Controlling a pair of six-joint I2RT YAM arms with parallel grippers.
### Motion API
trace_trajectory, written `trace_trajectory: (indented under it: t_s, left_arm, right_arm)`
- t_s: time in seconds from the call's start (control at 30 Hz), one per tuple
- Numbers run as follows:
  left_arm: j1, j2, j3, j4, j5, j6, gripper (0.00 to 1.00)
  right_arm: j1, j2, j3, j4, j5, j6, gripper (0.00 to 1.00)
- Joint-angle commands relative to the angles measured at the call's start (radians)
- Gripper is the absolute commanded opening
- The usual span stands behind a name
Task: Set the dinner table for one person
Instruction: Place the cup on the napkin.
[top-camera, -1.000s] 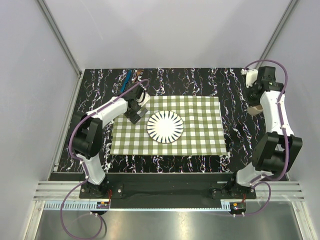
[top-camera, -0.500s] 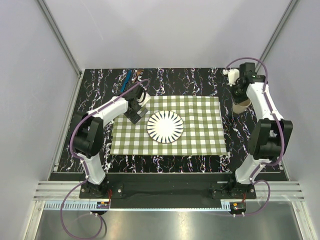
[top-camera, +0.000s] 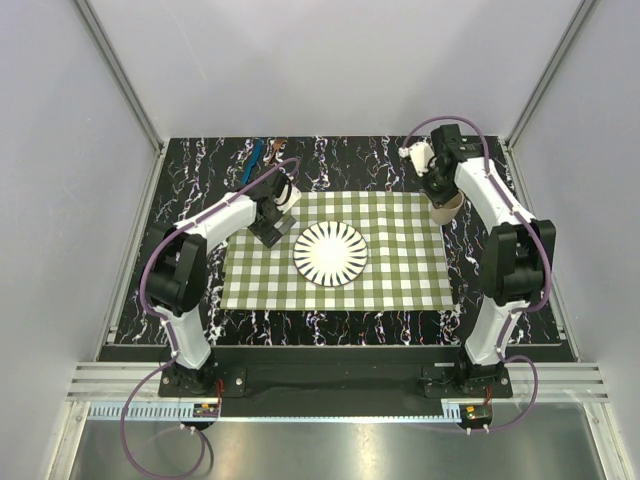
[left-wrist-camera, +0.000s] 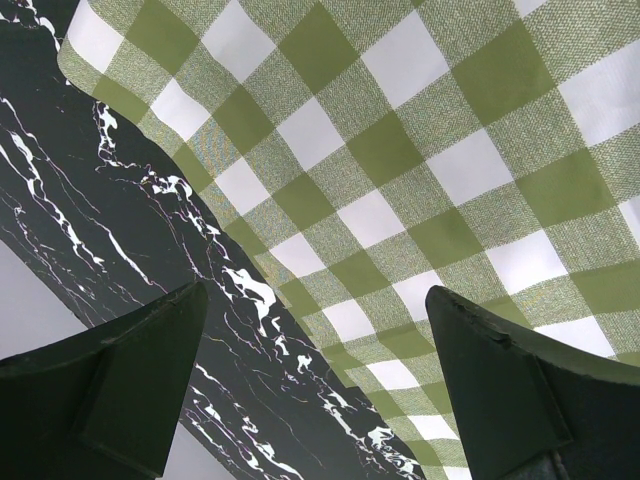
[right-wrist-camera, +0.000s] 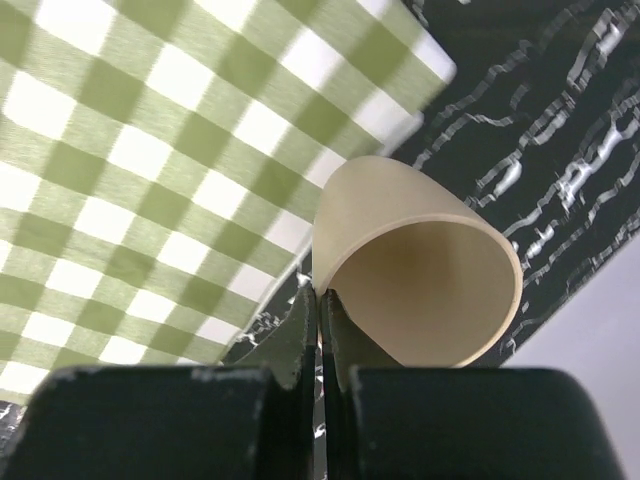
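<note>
The dinner table (top-camera: 400, 160) is black with white veins. A green-and-white checked cloth (top-camera: 400, 260) lies on it, with a black-and-white striped plate (top-camera: 330, 253) at its middle. My right gripper (top-camera: 437, 190) is shut on the rim of a beige cup (top-camera: 447, 207), held over the cloth's far right corner; the cup (right-wrist-camera: 415, 265) is near the middle of the right wrist view, with the rim pinched between the fingers. My left gripper (top-camera: 268, 233) is open and empty over the cloth's far left edge; its fingers (left-wrist-camera: 500, 390) straddle the cloth edge (left-wrist-camera: 300, 290).
Cutlery with blue and brown handles (top-camera: 265, 152) lies at the table's far left. Grey walls close in the table on three sides. The arm bases stand at the near edge.
My right arm has swung left from the far right edge, carrying the cup to the cloth's far right corner. The left arm has not moved.
</note>
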Motion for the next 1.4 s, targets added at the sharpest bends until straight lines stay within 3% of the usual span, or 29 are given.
trace_trajectory:
  t_s: [0.0,0.37,1.37]
  left_arm:
    - [0.006,0.003,0.036,0.02,-0.001,-0.014,0.99]
    - [0.005,0.01,0.041,0.02,-0.002,-0.014,0.99]
    - [0.005,0.014,0.044,0.02,-0.012,-0.012,0.99]
  right_arm:
    - [0.039,0.011,0.071,-0.017,-0.014,-0.028,0.0]
    - [0.056,0.109,0.244,-0.147,-0.173,0.02,0.0]
    - [0.06,0.152,0.16,-0.051,-0.117,0.032,0.0]
